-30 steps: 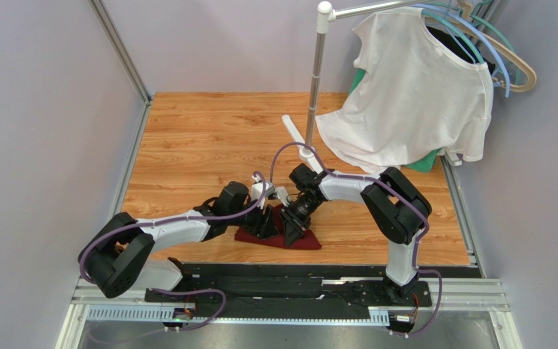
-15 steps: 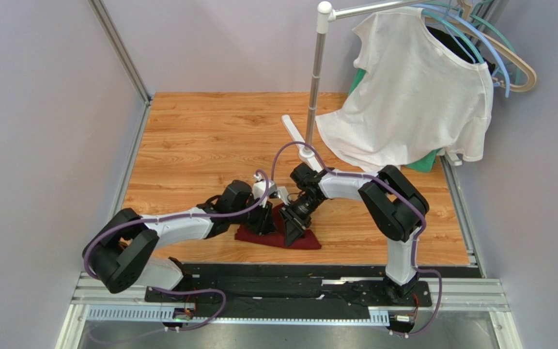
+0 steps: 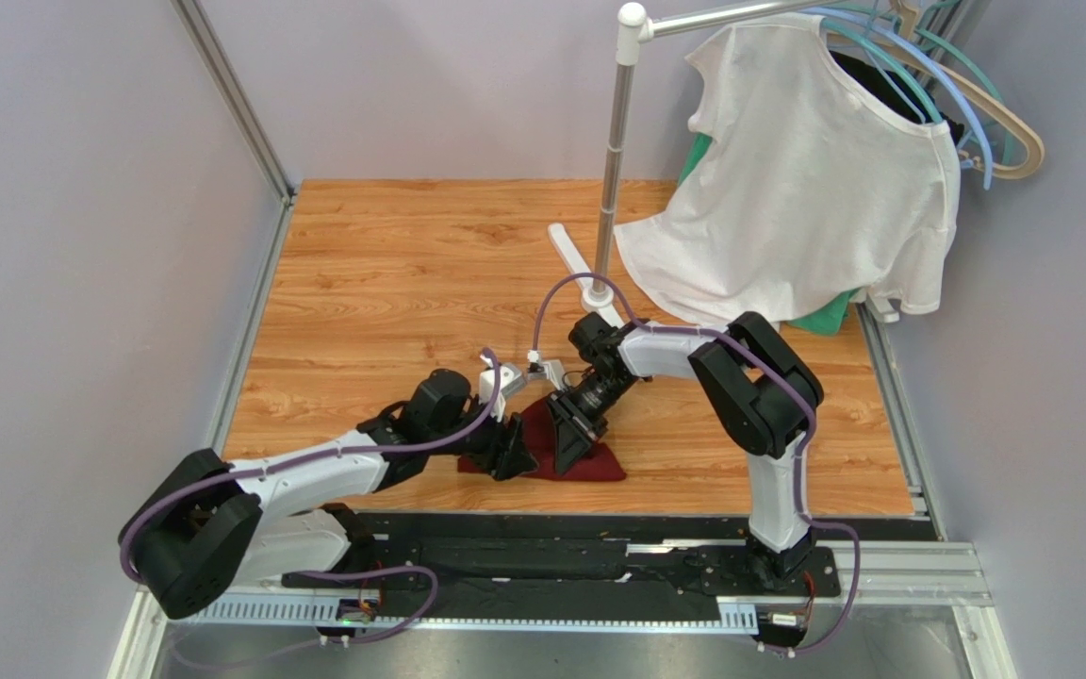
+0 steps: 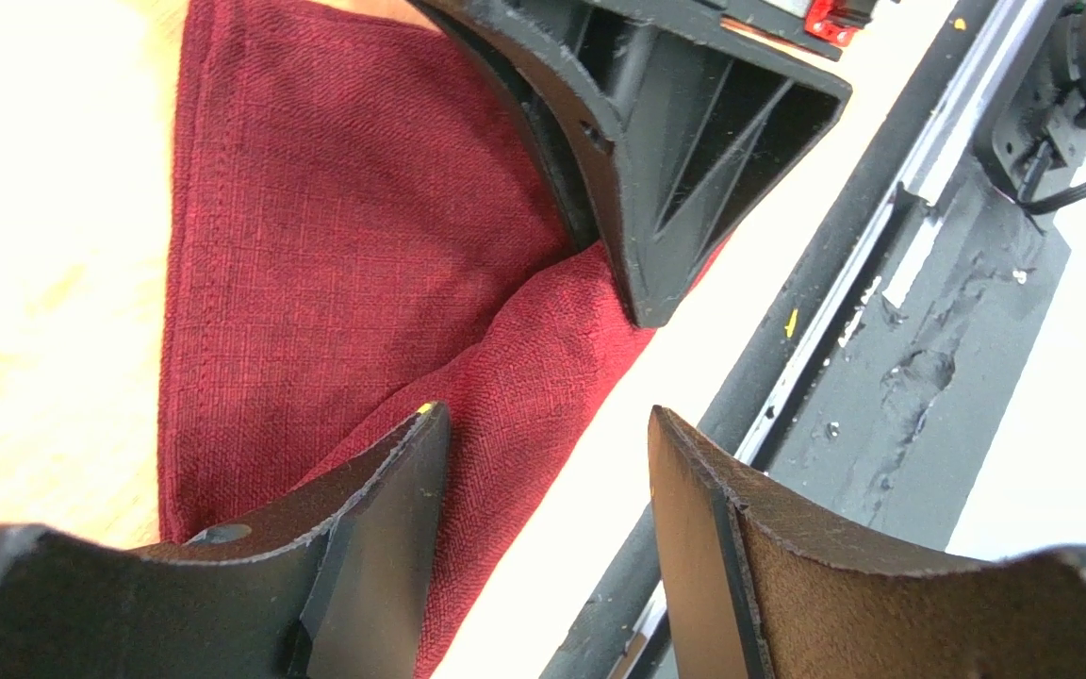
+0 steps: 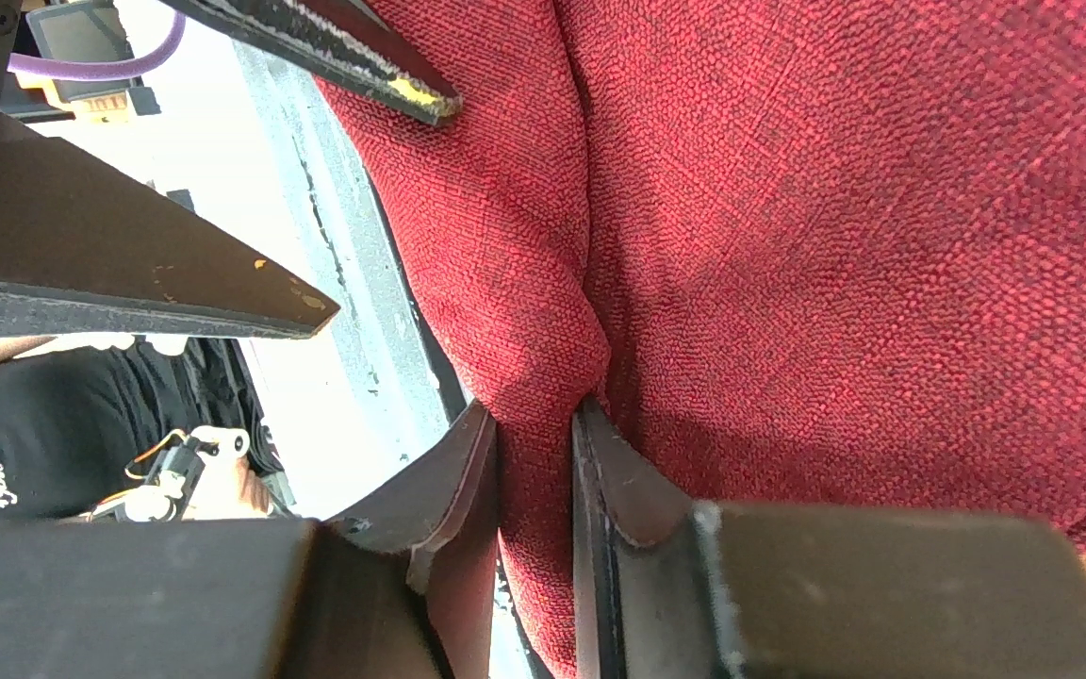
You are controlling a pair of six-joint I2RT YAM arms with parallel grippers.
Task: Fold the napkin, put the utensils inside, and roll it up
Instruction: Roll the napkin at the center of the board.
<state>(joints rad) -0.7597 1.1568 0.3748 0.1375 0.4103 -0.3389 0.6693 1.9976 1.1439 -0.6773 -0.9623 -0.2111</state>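
In the right wrist view I see the right pincer (image 5: 535,420) at 6 o'clock, its two fingers nipped tight on a raised fold of the napkin (image 5: 846,241). The maroon cloth fills the frame from 12 to 5 o'clock. The left pincer (image 5: 382,205) reaches in from 10 o'clock with its dark fingers spread apart, the upper tip at the cloth's edge.

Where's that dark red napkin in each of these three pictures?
Top external: the napkin lies low centre.
Left wrist: the napkin covers the upper left.
Right wrist: the napkin fills the centre and right.
Shared landmark: the right gripper, pinching a napkin fold.
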